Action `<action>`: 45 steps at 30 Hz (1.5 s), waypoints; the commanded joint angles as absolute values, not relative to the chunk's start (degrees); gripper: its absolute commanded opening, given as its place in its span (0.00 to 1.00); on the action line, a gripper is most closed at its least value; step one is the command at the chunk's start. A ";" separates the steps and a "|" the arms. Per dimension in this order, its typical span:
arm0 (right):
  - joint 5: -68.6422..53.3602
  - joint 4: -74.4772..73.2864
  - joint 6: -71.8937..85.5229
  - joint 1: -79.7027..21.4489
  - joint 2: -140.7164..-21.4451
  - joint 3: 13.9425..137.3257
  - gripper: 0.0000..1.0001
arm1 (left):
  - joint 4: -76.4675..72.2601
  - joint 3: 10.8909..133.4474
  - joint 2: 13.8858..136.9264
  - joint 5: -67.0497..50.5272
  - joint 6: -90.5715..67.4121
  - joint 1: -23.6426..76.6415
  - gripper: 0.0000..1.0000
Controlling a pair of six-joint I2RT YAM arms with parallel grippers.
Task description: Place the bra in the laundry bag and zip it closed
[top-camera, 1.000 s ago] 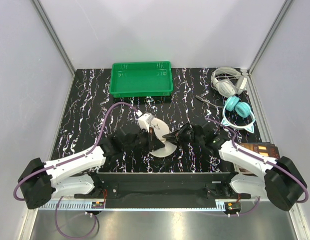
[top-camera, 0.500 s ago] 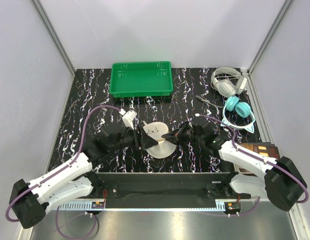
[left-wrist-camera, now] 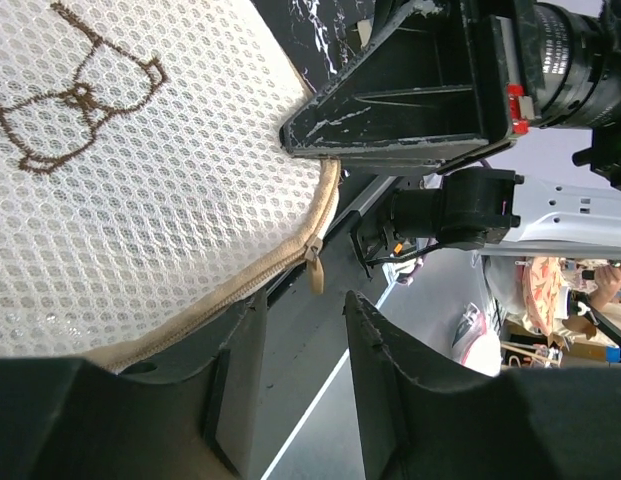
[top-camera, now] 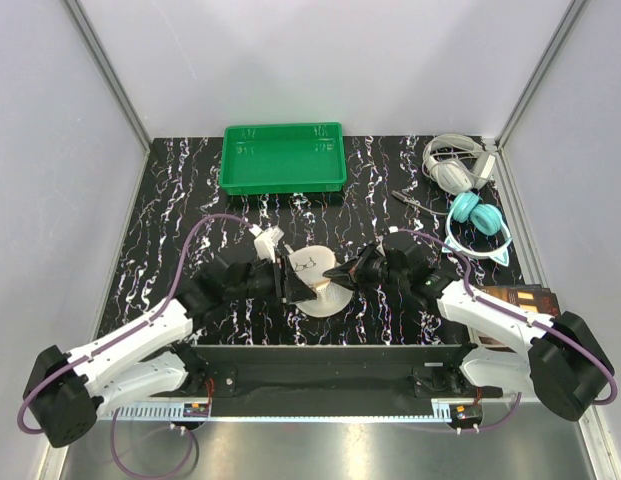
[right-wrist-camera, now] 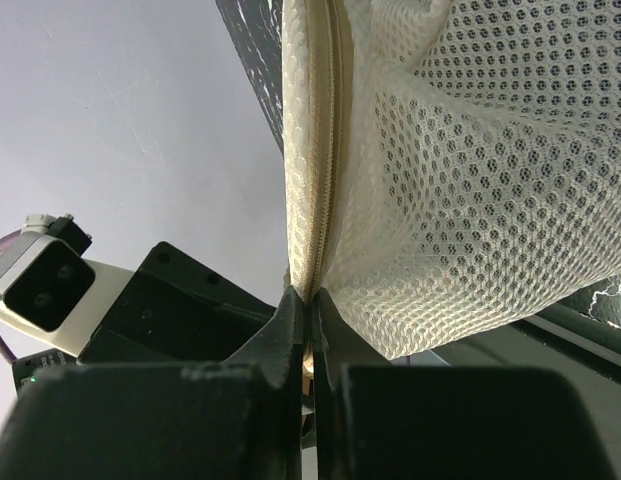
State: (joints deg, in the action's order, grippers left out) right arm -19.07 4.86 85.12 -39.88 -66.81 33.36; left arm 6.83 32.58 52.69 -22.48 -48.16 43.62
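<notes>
Step in hand: zipping. The cream round mesh laundry bag sits at bench centre, pinned between both arms. The dark navy bra shows in no view and nothing like it lies loose on the bench, so it is probably already inside, but I cannot confirm that.

Right claw, at the bag's 3 o'clock in the top view, is pinched tight on the bag's rim, right at the zip seam. The stretch of zipper seen from the right wrist looks closed.

Left claw, at the bag's 9 o'clock, has its fingers parted with nothing between them. The small tan zipper pull tab dangles off the rim just beyond the gap. The rim runs just beside one finger; I cannot tell if they touch.

Next move, as a judgement: the left claw needs to nip that pull and drag it round the rim while the right claw braces the bag. The tab is tiny, floppy and easy to miss.

Materials:
- Bag: soft honeycomb mesh that creases under the grip, with a smooth beige zip tape and a brown stitched bra-shaped mark.
- Bench: black marbled top.
- Green rigid plastic tray: at the bag's 12 o'clock.
- Teal cat-ear headphones: at 2 o'clock.
</notes>
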 commanded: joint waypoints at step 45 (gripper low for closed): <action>-10.12 -43.56 39.37 -28.39 -69.36 58.36 0.83 | -3.78 44.73 67.06 -26.63 -42.63 45.00 0.00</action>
State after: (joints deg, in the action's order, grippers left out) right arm -18.70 -32.40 42.13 -28.62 -78.19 60.69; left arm 2.35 42.04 64.42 -24.75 -41.93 43.42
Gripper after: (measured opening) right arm 0.761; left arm 0.028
